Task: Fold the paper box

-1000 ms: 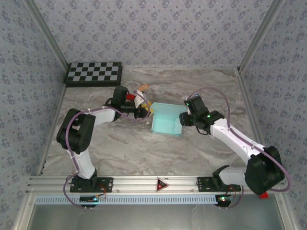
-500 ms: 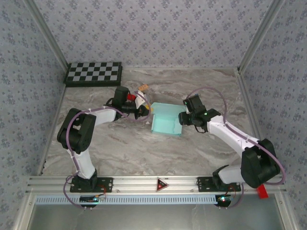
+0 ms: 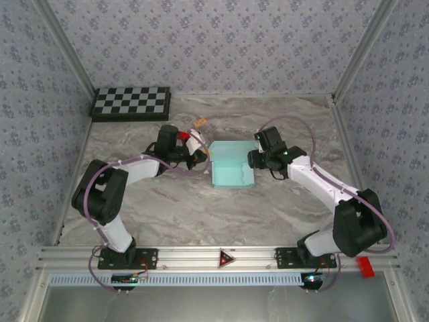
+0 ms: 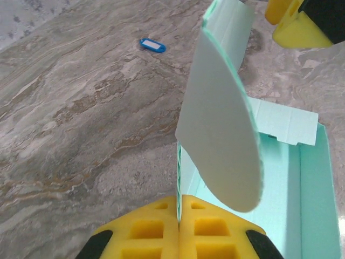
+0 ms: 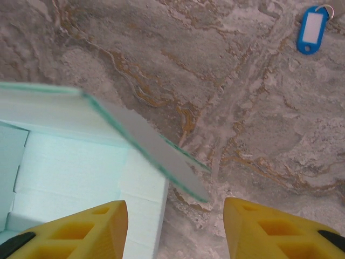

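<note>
At the far left corner of the marble table [image 3: 167,208] lies a black-and-white checkerboard [image 3: 131,102], well apart from the rest. Nearer to the middle, the left pincer [image 4: 179,208] is fully closed, and its two yellow fingers press together on the thin left edge of the paper box's raised lid. The box is pale aqua and lies open in the middle of the table, between the two arms. A rounded flap [image 4: 221,135] stands upright from it, just above the left pincer. A blue key tag [image 4: 152,45] lies on the table beyond the box. At the right side of the box the right pincer [image 5: 173,208] is open about halfway. Its fingers stand on both sides of the box's edge, and it grips nothing.
</note>
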You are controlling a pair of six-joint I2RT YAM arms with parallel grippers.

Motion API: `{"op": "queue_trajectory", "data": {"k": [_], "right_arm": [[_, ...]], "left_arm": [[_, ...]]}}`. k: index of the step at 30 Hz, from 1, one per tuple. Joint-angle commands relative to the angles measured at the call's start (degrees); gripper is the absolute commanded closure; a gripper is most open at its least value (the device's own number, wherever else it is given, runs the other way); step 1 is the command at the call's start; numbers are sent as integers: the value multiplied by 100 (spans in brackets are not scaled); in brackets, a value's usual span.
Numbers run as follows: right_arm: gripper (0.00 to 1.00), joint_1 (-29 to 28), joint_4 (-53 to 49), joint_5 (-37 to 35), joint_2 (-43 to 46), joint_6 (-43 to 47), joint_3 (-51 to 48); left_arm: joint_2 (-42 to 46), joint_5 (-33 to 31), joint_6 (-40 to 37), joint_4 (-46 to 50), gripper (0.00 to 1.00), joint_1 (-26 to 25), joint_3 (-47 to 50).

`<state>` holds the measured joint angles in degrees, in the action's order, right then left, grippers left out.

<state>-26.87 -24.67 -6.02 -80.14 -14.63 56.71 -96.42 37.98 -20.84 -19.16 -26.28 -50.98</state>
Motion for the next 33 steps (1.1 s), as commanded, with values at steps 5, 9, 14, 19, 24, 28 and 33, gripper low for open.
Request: {"op": "queue_trajectory", "data": {"k": [5,9,14,19,24,28,33], "right_arm": [[47,62,229,594,406,-98,-122],[46,238,473,1052,559,-343,-537],[47,428,1050,1606,583,-575,-1086],[48,548,1882,2004,468,-822,-1520],[51,553,2276,2133,58,-892,-1531],[55,565,2481,2155,-285,-827,-1435],[56,553,2961,2289,-560,-848,-1452]], "left_arm": [[1023,-1388,589,355,100,-273,537],[1347,-1651,987,276,100,-312,845],[1467,-1879,1414,277,100,-332,1017],[1528,-1801,1612,101,100,-340,1184],[1528,-1684,1655,43,100,-342,1216],[1512,-1637,1628,25,100,-349,1216],[1506,-1627,1579,53,100,-345,1192]]}}
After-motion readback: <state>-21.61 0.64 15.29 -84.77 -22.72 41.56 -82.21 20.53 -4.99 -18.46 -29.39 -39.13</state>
